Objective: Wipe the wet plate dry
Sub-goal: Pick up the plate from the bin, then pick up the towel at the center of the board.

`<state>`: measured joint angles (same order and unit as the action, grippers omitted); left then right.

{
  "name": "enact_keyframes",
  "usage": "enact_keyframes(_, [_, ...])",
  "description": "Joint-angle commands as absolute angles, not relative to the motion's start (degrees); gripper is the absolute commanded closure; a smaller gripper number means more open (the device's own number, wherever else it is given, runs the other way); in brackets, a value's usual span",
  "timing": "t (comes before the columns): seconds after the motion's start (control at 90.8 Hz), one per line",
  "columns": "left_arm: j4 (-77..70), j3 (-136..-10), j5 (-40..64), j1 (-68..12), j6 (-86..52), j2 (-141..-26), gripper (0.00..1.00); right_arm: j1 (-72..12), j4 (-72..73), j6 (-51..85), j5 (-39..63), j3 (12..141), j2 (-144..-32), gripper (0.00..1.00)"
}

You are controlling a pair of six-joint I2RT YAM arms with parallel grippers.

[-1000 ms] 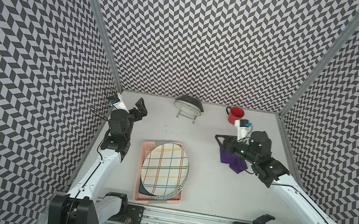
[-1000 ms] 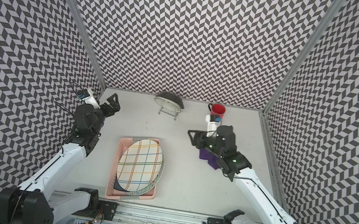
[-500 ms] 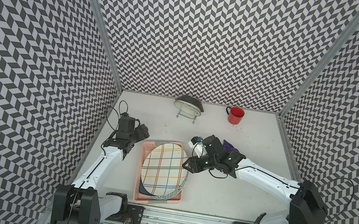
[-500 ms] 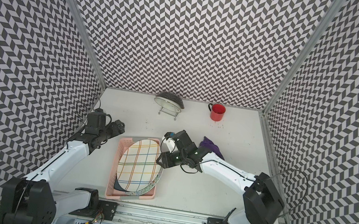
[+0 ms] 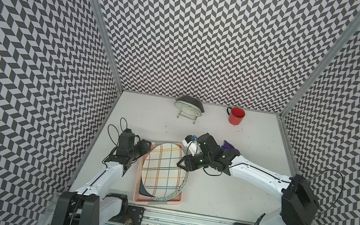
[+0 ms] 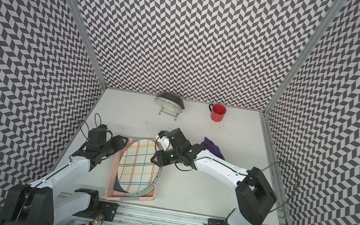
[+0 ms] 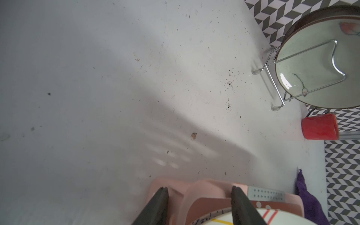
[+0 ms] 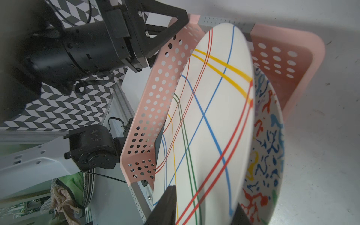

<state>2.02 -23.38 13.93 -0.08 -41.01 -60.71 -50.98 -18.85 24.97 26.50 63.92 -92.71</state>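
1. The striped plate [image 5: 163, 166] sat tilted in the pink basket [image 5: 138, 180], neither flat nor upright. Its patterned face was turned up and toward the left arm.
2. A speckled plate [image 5: 183, 185] lay under it, showing only along the right and near edges.
3. The right claw [image 5: 180, 166] was at the striped plate's right edge, about midway along it. In the right wrist view, one finger stood in front of the plate's face and the other behind the rim.
4. Those jaws were parted wider than the rim is thick, so the right claw looked released and not yet clamped.
5. The left claw [image 5: 147, 147] was at the basket's far left corner, with the pink rim between its fingers. I could not tell whether they pressed on it.
6. The plate's length ran from the far wall toward the rail, across the right claw's reach. The rim therefore lay straight ahead of that claw, inside its gap.
7. The right arm was the nearer one to the plate. The left arm seemed placed to steady the basket.
8. The purple cloth [image 5: 229, 146] lay on the table behind the right arm, apart from both claws. I judged that wiping had not begun.
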Motion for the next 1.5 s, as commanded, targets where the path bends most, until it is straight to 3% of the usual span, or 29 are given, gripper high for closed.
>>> enact_keyframes(0.0, [-4.67,-22.16,19.41,-1.23,-46.16,-59.76,0.48,-51.42,-16.52,24.81,26.07,66.92,-94.78,0.69])
enact_keyframes(0.11, [-9.11,-22.38,19.16,-2.64,-48.69,-60.46,0.51,-50.42,-18.38,24.37,21.04,68.63,-94.21,0.85])
enact_keyframes(0.242, [-10.79,-25.60,18.75,-4.44,-49.17,-64.05,0.50,-46.57,-18.18,25.37,20.42,68.76,-92.69,0.92])
enact_keyframes(0.363, [-5.43,-30.88,14.68,-4.04,-45.94,-65.00,0.31,-41.53,-19.33,26.67,20.23,69.34,-91.22,1.00])
enact_keyframes(0.485, [0.08,-37.18,11.04,-2.58,-42.45,-63.82,0.13,-37.75,-17.11,27.60,23.79,69.00,-88.73,1.00])
enact_keyframes(0.584, [4.73,-43.97,10.15,-2.28,-39.28,-63.17,0.07,-35.10,-15.39,29.48,27.16,69.55,-85.89,1.00])
enact_keyframes(0.661, [7.84,-49.35,10.47,-3.26,-38.61,-63.03,0.11,-32.32,-13.67,31.79,27.83,70.14,-82.71,1.00])
enact_keyframes(0.749, [10.28,-55.12,6.73,-10.69,-37.06,-63.54,0.13,-26.96,-14.65,37.02,20.73,70.58,-77.83,1.00])
enact_keyframes(0.903, [8.59,-60.42,-7.32,-33.16,-37.55,-68.26,0.13,-12.09,-15.74,48.87,3.95,66.86,-68.11,1.00])
enact_keyframes(1.102, [-0.71,-65.22,-13.98,-48.94,-34.86,-85.63,0.14,1.06,-17.11,59.75,-4.37,67.96,-61.09,1.00])
enact_keyframes(1.267, [3.71,-83.95,-13.73,-55.10,-27.56,-108.81,0.13,1.93,-9.81,65.41,-6.98,67.11,-57.74,1.00])
enact_keyframes(1.487, [13.73,-110.59,-12.76,-57.43,-25.11,-132.52,0.07,2.02,-8.86,65.78,-3.66,68.98,-58.14,1.00])
